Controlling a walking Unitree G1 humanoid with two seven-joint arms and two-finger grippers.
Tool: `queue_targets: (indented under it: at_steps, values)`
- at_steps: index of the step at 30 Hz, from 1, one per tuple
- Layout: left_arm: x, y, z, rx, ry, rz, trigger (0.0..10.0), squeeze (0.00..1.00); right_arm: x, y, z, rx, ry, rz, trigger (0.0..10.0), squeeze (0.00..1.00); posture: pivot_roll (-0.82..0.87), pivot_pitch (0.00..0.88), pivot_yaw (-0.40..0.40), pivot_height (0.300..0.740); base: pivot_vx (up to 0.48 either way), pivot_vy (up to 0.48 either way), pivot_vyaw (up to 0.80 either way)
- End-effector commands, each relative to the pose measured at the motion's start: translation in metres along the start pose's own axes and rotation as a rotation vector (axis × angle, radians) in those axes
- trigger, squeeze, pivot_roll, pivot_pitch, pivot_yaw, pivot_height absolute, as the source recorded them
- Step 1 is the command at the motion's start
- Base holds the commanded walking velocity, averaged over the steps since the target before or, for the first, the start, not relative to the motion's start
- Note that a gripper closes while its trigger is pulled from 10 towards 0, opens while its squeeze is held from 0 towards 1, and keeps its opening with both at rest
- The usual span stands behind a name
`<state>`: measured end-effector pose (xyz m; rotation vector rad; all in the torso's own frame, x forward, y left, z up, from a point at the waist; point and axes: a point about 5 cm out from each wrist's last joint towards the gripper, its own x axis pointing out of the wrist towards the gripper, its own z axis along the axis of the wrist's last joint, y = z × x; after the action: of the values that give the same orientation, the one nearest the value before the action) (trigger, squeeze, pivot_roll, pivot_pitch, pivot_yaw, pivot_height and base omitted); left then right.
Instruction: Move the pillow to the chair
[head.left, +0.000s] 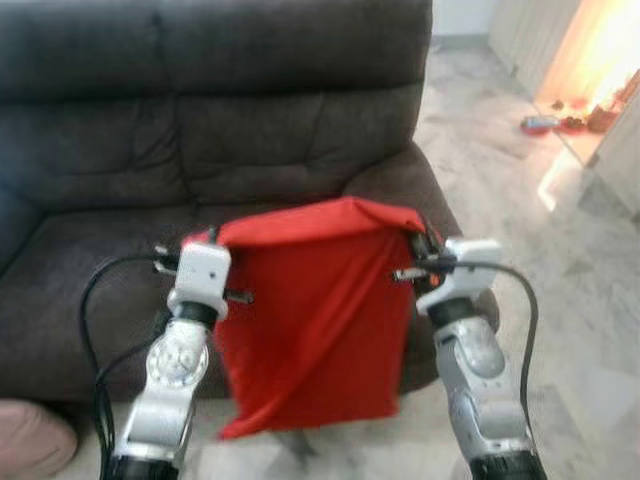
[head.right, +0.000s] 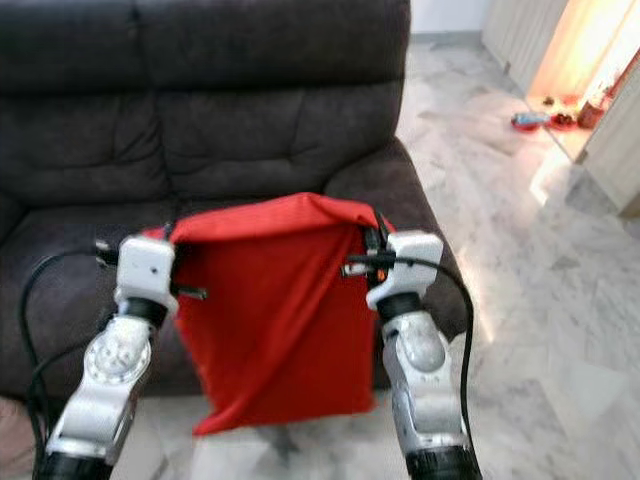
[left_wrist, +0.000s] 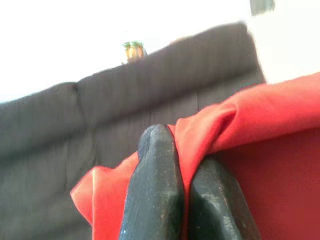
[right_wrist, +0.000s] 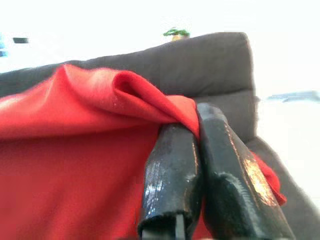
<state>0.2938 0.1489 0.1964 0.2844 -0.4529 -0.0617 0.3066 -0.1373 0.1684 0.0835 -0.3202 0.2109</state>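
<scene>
The carry step looks under way: the limp red fabric pillow (head.left: 310, 320) hangs in the centre of the frame in front of the dark grey upholstered sofa (head.left: 200, 120), lifted and stretched between both arms. The left gripper (left_wrist: 182, 175) has its black fingers clenched on the pillow's upper left corner, and the right gripper (right_wrist: 197, 165) is pinched the same way on the upper right corner, red cloth squeezed between each pair. Next, I judge, the robot must bring the pillow over the sofa, the chair meant here, and keep both corners gripped.
</scene>
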Motion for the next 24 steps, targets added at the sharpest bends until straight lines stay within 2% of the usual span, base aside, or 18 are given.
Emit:
queue_targets:
  at_steps: [1,3,9,11,13,18,21,24]
  values:
    - [0.009,0.012,0.026,0.029,-0.114,0.033,10.0,0.0,0.017,0.005,0.054,0.005,-0.232,0.009,10.0,0.0,0.0,0.061,0.018,0.74,0.424,0.0,0.0]
    - [0.017,0.017,0.044,0.038,-0.175,0.049,10.0,0.0,0.026,0.01,0.081,0.012,-0.325,0.024,10.0,0.0,-0.01,0.057,0.018,0.74,0.429,0.0,0.0]
    - [0.026,0.022,0.071,0.044,-0.253,0.061,10.0,0.0,0.03,0.019,0.107,0.032,-0.411,0.051,10.0,0.0,0.0,0.053,0.017,0.74,0.428,0.0,0.0]
    - [0.026,0.022,0.071,0.044,-0.253,0.061,10.0,0.0,0.03,0.019,0.107,0.032,-0.411,0.051,10.0,0.0,0.0,0.053,0.017,0.74,0.428,0.0,0.0]
    - [0.028,0.023,0.08,0.045,-0.267,0.063,10.0,0.0,0.031,0.023,0.112,0.034,-0.415,0.074,10.0,0.0,-0.01,0.051,0.014,0.74,0.428,0.0,0.0]
    - [0.027,0.02,0.081,0.04,-0.263,0.058,10.0,0.0,0.029,0.023,0.101,0.022,-0.37,0.082,10.0,0.0,0.0,0.051,0.01,0.74,0.43,0.0,0.0]
    - [0.025,0.018,0.077,0.033,-0.246,0.05,10.0,0.0,0.026,0.024,0.09,0.004,-0.322,0.104,10.0,0.0,0.0,0.054,0.009,0.74,0.431,0.0,0.66]
    - [0.023,0.013,0.074,0.014,-0.226,0.024,10.0,0.0,0.024,0.025,0.08,0.053,-0.264,0.122,10.0,0.0,0.0,0.058,0.009,0.74,0.428,0.0,0.0]
